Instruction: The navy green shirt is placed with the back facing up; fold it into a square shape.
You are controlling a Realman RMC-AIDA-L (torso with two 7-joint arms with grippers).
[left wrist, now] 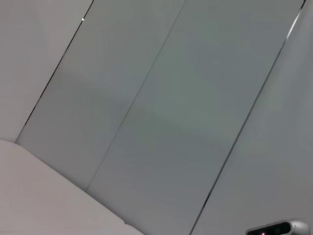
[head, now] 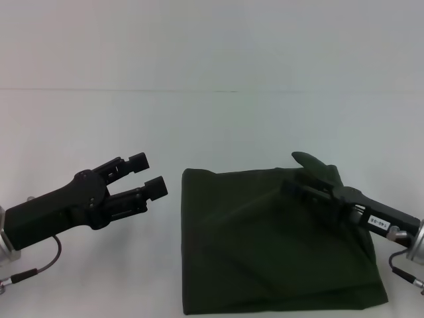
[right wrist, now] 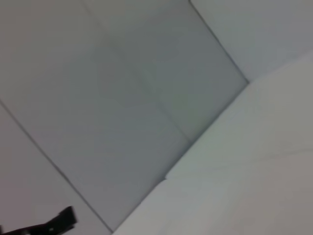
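The navy green shirt (head: 271,245) lies folded on the white counter (head: 212,126), near right. The right end effector (head: 306,177) is opening at its far edge; the left end effector (head: 151,175) hovers apart just left.

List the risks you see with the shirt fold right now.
The right gripper is opening beside a raised flap of the dark olive-green soft fabric shirt; if it slips, the fold collapses unevenly. The left gripper hangs open beside the shirt's edge, holding nothing, so a pull from the right may drag the loose bundle across the white table.
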